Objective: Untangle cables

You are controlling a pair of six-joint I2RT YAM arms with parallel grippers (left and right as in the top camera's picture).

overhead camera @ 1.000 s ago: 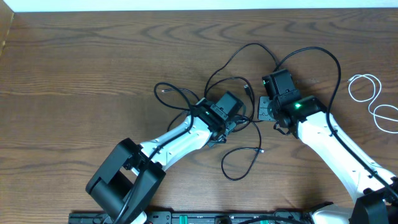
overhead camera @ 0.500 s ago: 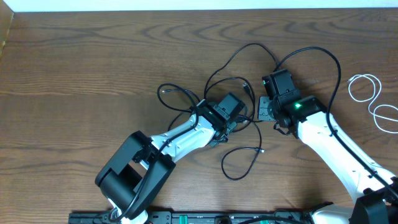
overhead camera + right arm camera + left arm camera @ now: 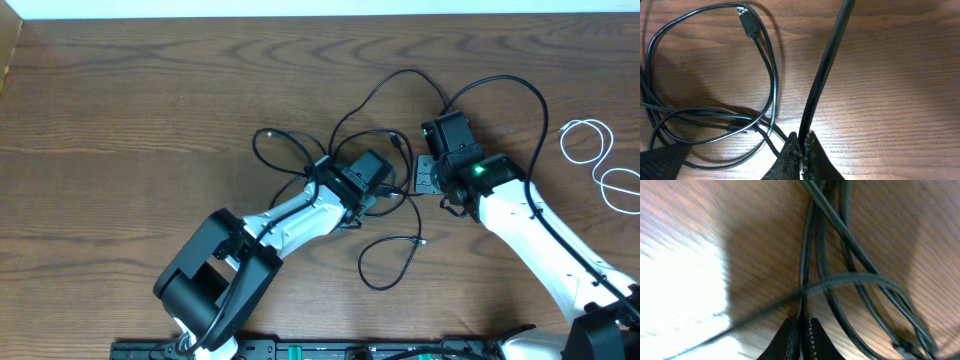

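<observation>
While the left gripper (image 3: pixel 801 332) pinches a black cable (image 3: pixel 804 265) running to 12 o'clock, the right gripper (image 3: pixel 803 145) clamps another strand (image 3: pixel 825 70), knot (image 3: pixel 730 125) at its 9 o'clock.

Left tool (image 3: pixel 801 330) has closed on a black cable (image 3: pixel 803 272).

White arms (image 3: pixel 292 216), black joints (image 3: pixel 205 285), black left tool (image 3: pixel 801 328) and right tool (image 3: pixel 802 143).

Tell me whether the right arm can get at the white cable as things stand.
Probably, but not straight away: the white cable lies alone on bare wood on that arm's side, yet the right gripper is shut on a black cable and must let go first.
</observation>
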